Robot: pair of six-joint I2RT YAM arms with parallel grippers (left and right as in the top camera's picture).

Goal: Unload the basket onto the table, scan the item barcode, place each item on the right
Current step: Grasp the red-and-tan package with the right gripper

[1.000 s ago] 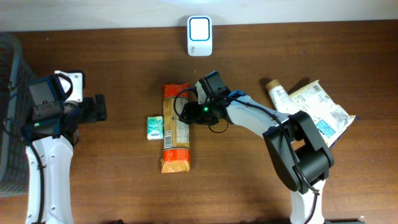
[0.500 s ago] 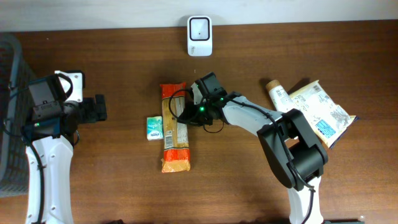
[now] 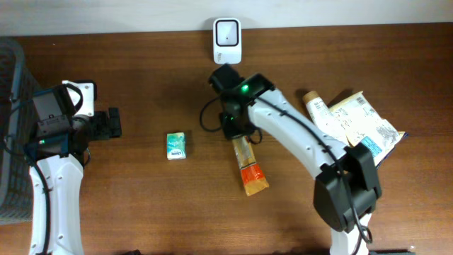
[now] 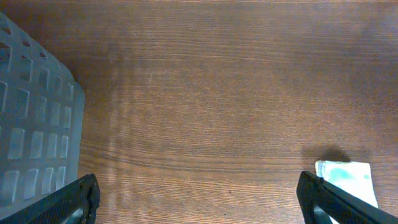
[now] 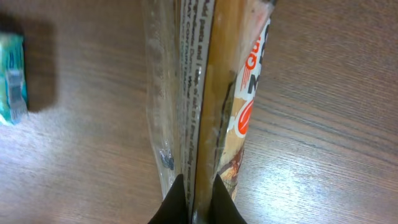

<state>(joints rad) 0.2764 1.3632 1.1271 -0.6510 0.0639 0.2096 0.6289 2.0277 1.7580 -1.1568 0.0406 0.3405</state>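
A long orange and clear pasta packet [image 3: 248, 164] hangs from my right gripper [image 3: 235, 133], which is shut on its upper end; the wrist view shows my two black fingertips [image 5: 179, 202] pinching the packet [image 5: 211, 99] edge-on above the table. The white barcode scanner [image 3: 226, 31] stands at the back edge, just beyond that arm. My left gripper [image 3: 113, 122] is open at the far left, with only bare wood between its fingers [image 4: 78, 199].
A small green and white box [image 3: 176, 145] lies left of the packet, also at the corner of the left wrist view [image 4: 348, 177]. A grey basket [image 3: 10, 127] stands at the left edge. A bottle [image 3: 316, 108] and a printed bag [image 3: 364, 127] lie at the right.
The right gripper closed on the pasta packet, lifted it off the table and carried it right. The left arm has not moved.
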